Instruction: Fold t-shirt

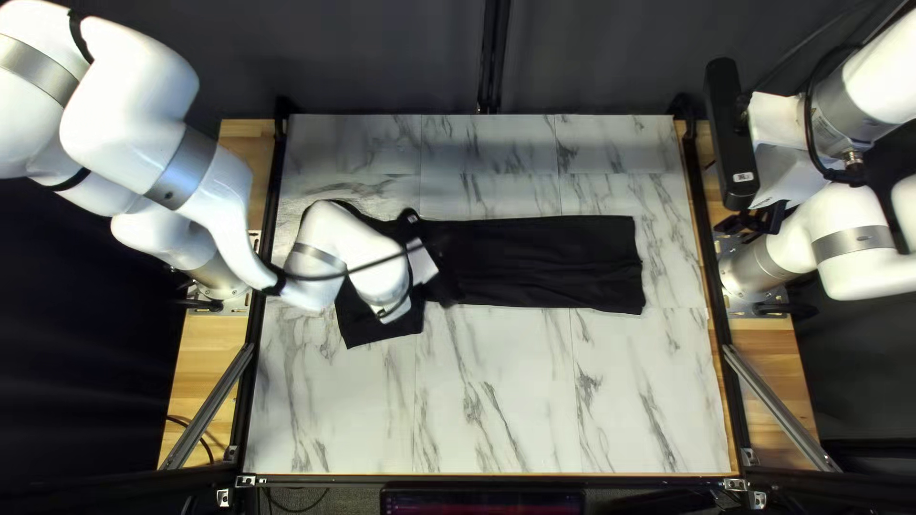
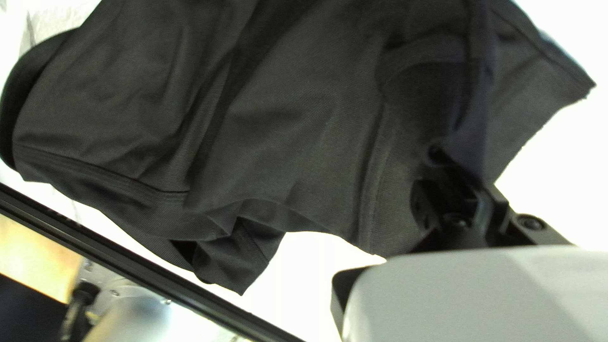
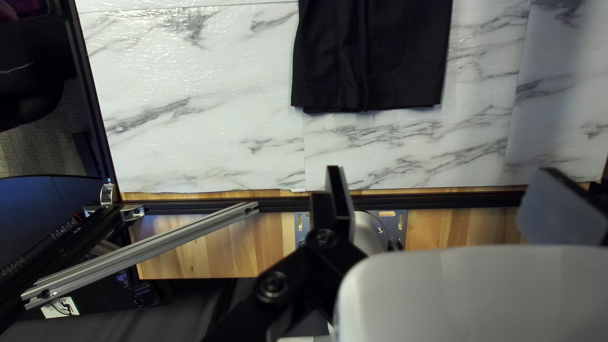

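Left wrist view, t-shirt [image 2: 285, 126] beneath left gripper [image 1: 447, 283], grip unclear, right gripper [image 1: 735, 226] wide, well apart

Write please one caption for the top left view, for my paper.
Left arm bent over a black T-shirt laid mostly in a long strip on the marble-patterned table.

Top left cam: above near edge of tbl [image 1: 534, 410], slants down twd far edge & curtain [image 1: 382, 57], widest view. L wrist cam: v. close, down over shirt [image 2: 285, 126], L part. R wrist cam: farther up, down on shirt's R end & tbl's R edge, both shared w/ top view
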